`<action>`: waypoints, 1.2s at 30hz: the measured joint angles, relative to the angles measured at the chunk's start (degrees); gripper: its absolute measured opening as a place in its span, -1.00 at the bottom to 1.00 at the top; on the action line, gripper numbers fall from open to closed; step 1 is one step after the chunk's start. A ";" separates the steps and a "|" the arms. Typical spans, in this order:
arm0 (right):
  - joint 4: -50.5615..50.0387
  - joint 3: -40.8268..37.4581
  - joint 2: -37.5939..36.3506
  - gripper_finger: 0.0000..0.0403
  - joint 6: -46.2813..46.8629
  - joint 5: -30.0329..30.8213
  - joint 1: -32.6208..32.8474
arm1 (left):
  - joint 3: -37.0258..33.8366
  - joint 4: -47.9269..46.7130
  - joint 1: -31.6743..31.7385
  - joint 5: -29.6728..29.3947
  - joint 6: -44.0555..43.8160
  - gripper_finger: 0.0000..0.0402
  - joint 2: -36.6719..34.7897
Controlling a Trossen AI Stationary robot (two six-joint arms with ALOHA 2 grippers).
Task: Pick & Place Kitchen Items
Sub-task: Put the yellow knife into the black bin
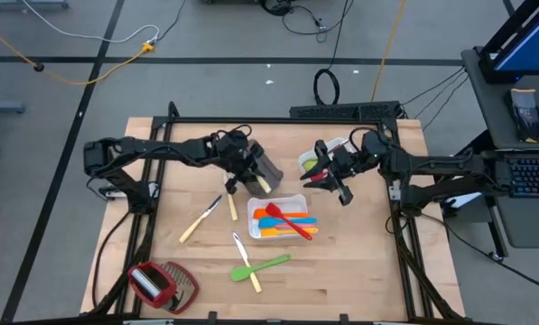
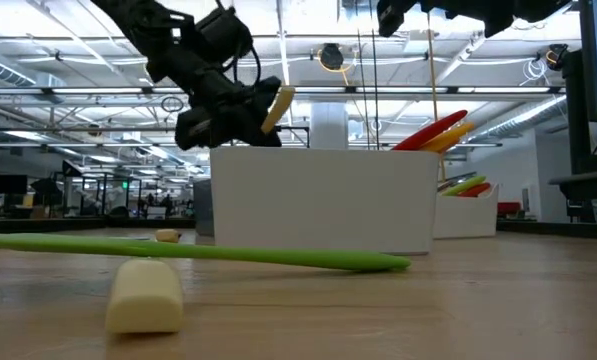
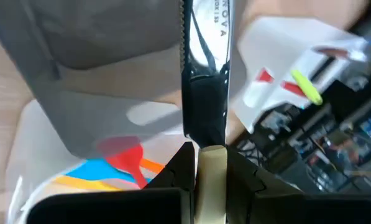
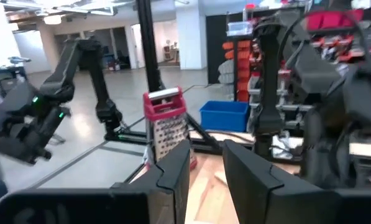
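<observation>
My left gripper point(image 1: 254, 174) hangs above the table between a grey-brown tray point(image 1: 269, 164) and a white tray point(image 1: 296, 200), shut on a pale-handled knife point(image 3: 205, 74). The white tray holds blue, orange and red utensils point(image 1: 285, 222). On the wood lie two more knives point(image 1: 201, 219) point(image 1: 229, 206), a green spatula point(image 1: 267, 265) and a third knife point(image 1: 240, 246). My right gripper point(image 1: 330, 178) is raised near a second white tray point(image 1: 316, 159) holding green and red utensils. It is open, and nothing shows between its fingers point(image 4: 173, 171). My left gripper pinches the knife's pale handle point(image 3: 211, 177) between its two fingers. The serrated blade point(image 3: 204, 56) sticks out ahead of the fingertips, and the handle's free end point(image 2: 276, 105) shows beside the gripper. The fingers slant downward, and the knife is lifted clear of the table and trays.
A red-and-silver grater point(image 1: 161, 283) lies at the near left corner. In the low view the green spatula point(image 2: 198, 250) and a pale handle point(image 2: 143, 295) lie in front of the white tray point(image 2: 323, 200). A black frame point(image 1: 278, 119) borders the table.
</observation>
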 joint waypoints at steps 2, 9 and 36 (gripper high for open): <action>0.29 0.02 -0.20 -0.56 -0.06 0.02 -0.60 | -0.04 2.72 0.36 0.89 -1.04 -0.80 2.04; -1.05 0.00 -1.30 -0.56 -0.04 0.02 -2.95 | -0.04 4.06 1.19 3.00 -1.19 -0.80 6.59; -1.02 0.00 -1.54 -0.56 -0.28 0.41 -4.54 | -0.04 3.96 4.73 1.11 6.73 -0.44 7.31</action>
